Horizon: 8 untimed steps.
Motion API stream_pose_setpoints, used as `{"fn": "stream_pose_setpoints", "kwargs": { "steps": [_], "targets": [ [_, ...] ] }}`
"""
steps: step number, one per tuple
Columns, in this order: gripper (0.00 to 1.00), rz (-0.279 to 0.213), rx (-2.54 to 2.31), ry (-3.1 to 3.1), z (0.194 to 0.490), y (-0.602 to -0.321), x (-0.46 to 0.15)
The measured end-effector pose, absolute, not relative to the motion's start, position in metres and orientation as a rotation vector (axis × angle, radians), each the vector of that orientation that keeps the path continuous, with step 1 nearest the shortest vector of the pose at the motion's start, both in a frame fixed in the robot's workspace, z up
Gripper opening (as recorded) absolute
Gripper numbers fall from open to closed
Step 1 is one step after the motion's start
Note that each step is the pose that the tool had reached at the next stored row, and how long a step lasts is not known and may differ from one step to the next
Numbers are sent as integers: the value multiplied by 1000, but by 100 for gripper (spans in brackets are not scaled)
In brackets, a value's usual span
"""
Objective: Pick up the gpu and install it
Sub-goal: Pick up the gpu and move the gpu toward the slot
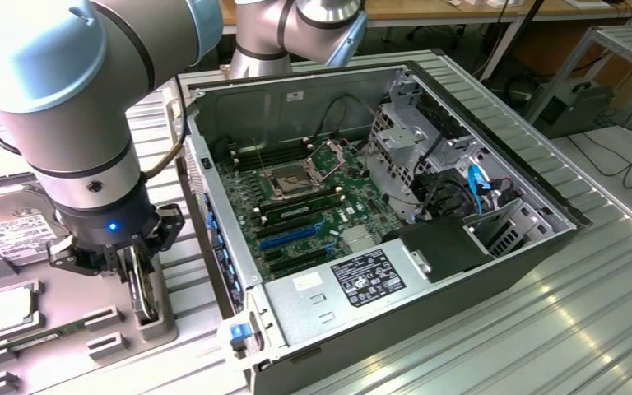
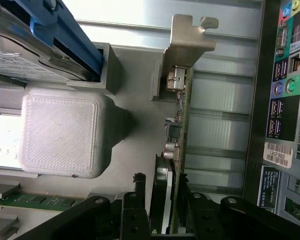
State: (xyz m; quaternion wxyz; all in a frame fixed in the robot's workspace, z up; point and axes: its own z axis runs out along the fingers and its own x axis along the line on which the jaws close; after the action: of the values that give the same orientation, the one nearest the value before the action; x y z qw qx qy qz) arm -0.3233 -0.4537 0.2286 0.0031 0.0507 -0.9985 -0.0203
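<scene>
The gpu (image 1: 141, 288) stands on edge in a grey holder on the parts tray (image 1: 75, 284), at the exterior view's left, beside the open computer case (image 1: 492, 271). In the wrist view the gpu (image 2: 179, 135) shows edge-on, and its silver bracket (image 2: 187, 40) is at the end far from the fingers. My gripper (image 1: 135, 276) points down over the card. Its black fingers (image 2: 139, 200) sit on either side of the card's near end, pressed close against it; my gripper (image 2: 165, 195) is shut on the card. The card still rests in its holder.
The motherboard (image 1: 294, 197) lies exposed inside the case. On the tray lie a hard drive (image 1: 14, 230), a processor (image 1: 9, 309) and a green memory stick (image 1: 42, 337). A grey printed block (image 2: 65, 132) and the case's rear ports (image 2: 285, 90) flank the card.
</scene>
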Motion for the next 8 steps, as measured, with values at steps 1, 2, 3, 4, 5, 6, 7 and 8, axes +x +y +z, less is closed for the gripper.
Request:
{"fn": "stream_pose_setpoints", "kwargs": {
  "steps": [1,2,3,4,5,6,7,8],
  "targets": [
    [35,-64,159,-3131,229,-454,-323],
    [35,-64,159,-3131,229,-454,-323],
    [29,-64,159,-3131,229,-454,-323],
    [29,-64,159,-3131,229,-454,-323],
    [29,-63,159,-3131,229,-454,-323],
    [29,-63,159,-3131,229,-454,-323],
    [29,-63,159,-3131,229,-454,-323],
    [29,-63,159,-3131,229,-454,-323]
  ]
}}
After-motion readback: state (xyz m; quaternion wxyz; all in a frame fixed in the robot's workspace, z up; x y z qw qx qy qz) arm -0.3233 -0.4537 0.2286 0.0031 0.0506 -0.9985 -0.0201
